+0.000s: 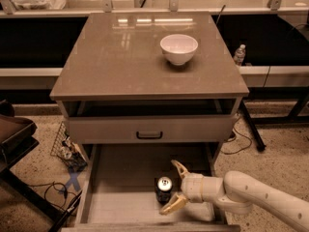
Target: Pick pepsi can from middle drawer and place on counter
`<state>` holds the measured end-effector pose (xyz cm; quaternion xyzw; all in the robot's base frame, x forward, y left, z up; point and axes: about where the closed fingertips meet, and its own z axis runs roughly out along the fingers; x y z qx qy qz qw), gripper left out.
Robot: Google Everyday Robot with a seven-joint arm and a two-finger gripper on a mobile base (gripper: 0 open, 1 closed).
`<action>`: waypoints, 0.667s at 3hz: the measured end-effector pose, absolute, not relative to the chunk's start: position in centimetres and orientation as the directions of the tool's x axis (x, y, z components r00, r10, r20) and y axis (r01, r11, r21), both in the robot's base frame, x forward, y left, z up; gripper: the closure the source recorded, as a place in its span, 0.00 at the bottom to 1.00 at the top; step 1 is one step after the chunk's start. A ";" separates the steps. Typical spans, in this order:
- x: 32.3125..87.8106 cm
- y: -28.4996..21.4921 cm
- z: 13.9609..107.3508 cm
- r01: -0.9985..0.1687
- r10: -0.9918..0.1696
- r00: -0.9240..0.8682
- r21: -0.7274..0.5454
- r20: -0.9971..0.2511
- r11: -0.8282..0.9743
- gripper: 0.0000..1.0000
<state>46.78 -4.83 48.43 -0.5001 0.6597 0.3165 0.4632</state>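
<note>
The pepsi can (pixel 164 189) stands upright on the floor of the pulled-out middle drawer (pixel 120 197), near its front, silver top showing. My gripper (pixel 174 186) comes in from the right on a white arm. Its two tan fingers are spread wide, one behind the can's right side and one in front of it, so the can's right edge sits between the fingertips. The fingers have not closed on the can. The counter (pixel 125 57) is the grey-brown slab on top of the cabinet.
A white bowl (pixel 178 49) sits on the counter, right of centre. A closed drawer front with a dark handle (pixel 149 135) is above the open drawer. A water bottle (pixel 239 55) stands behind on the right. Cables and clutter (pixel 65 151) lie on the floor at left.
</note>
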 end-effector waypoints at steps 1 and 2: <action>47.2 -3.5 46.3 -0.958 -0.377 -0.088 -0.026 -0.922 0.286 0.00; 48.0 -3.1 44.1 -0.962 -0.384 -0.096 -0.013 -0.918 0.271 0.14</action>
